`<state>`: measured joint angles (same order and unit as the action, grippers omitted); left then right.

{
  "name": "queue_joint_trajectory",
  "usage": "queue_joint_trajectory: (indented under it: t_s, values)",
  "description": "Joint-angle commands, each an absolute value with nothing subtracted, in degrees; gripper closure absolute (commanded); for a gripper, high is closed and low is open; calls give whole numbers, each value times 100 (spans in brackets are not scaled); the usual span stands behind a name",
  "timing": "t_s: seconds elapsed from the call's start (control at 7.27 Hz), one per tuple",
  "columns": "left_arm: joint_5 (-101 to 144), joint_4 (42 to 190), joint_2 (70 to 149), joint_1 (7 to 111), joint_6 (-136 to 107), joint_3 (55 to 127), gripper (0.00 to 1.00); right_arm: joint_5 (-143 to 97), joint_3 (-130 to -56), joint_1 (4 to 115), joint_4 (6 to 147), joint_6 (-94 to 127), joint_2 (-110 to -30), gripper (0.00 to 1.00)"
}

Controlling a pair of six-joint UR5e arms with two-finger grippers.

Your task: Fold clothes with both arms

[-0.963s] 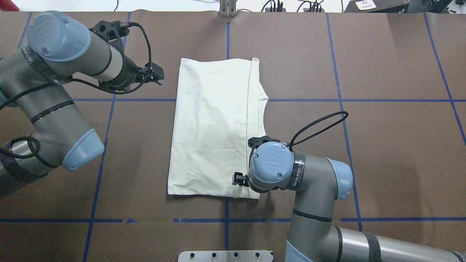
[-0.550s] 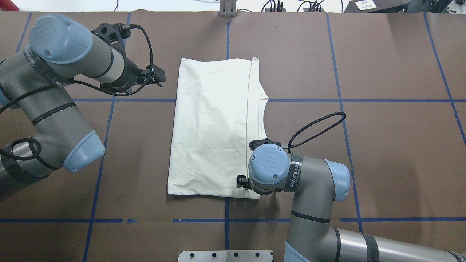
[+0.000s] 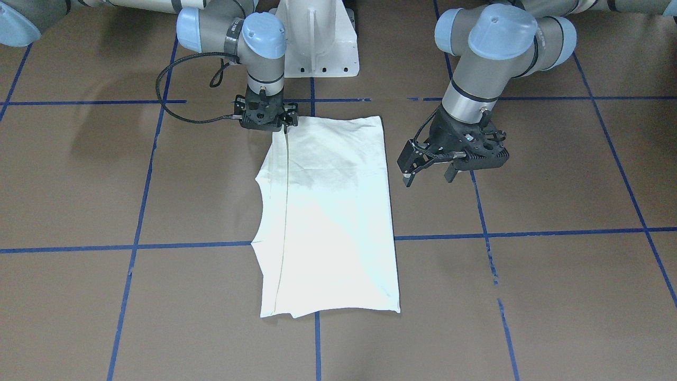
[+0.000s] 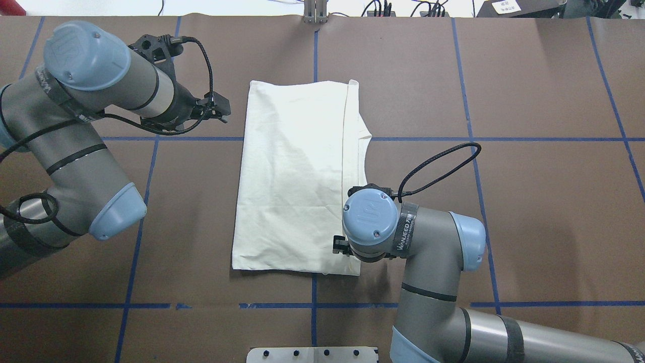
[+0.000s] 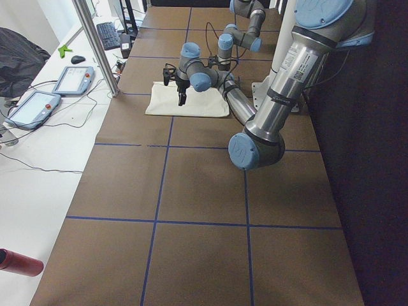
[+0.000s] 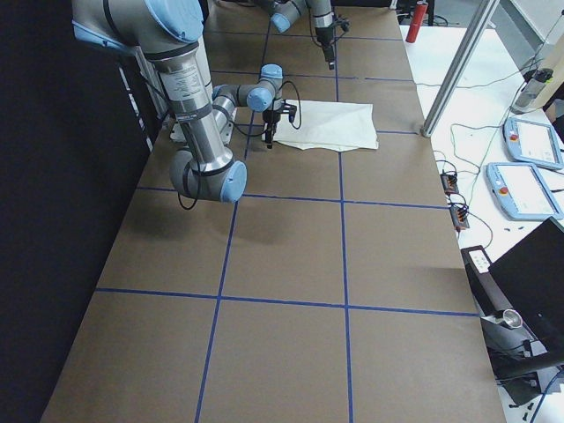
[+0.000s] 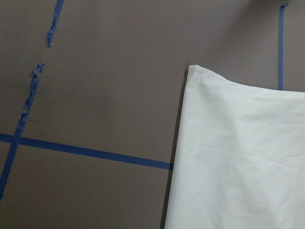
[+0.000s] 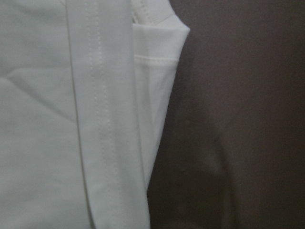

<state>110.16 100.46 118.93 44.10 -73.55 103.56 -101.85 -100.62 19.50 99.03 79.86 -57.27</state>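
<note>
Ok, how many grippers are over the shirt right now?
1: the right gripper is above the shirt's right corner nearest the pedestal. The left gripper, open, hangs beside its left edge, over the table.

Right gripper (image 3: 267, 120) down at T-shirt (image 3: 328, 211) corner: jaws tucked under own black body, gap unreadable. Overhead: blue wrist cap (image 4: 369, 218) covers it, only black sliver pokes out. Right wrist view: soft blur, hem stitching (image 8: 100, 119) just readable, cloth cut off at top, left and bottom edges. Left wrist view: shirt runs off right and bottom edges. Side views: both grippers too small to read. Left arm (image 4: 75, 131) cut off at overhead's left edge.
</note>
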Motion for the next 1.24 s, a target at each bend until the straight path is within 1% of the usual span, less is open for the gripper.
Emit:
queue_joint_trajectory:
  t_s: [0.0,0.41,0.69,0.83,0.96,1.1]
  values:
    - [11013,10081,11900,4264,-7531,10354,0,-10204,-10116,2187,10255,7709,-5774,0]
    - [11013,10081,11944,4192,-7629,10354,0,-10195,-10265,2495,10389,7297,-5968,0]
    - [11013,10090,11936,4175,-7629,10362,0,-10213,-10336,2602,10345,7286,-5775,0]
    - [11030,10125,11883,4062,-7968,10354,0,-10204,-10501,2602,10319,7286,-5740,0]
    - [11022,10177,11796,3773,-8790,10406,0,-10195,-10781,2602,10310,7286,-5739,0]
    - [10865,10273,11708,3266,-9703,10424,0,-10195,-10906,2619,10049,7304,-5731,0]
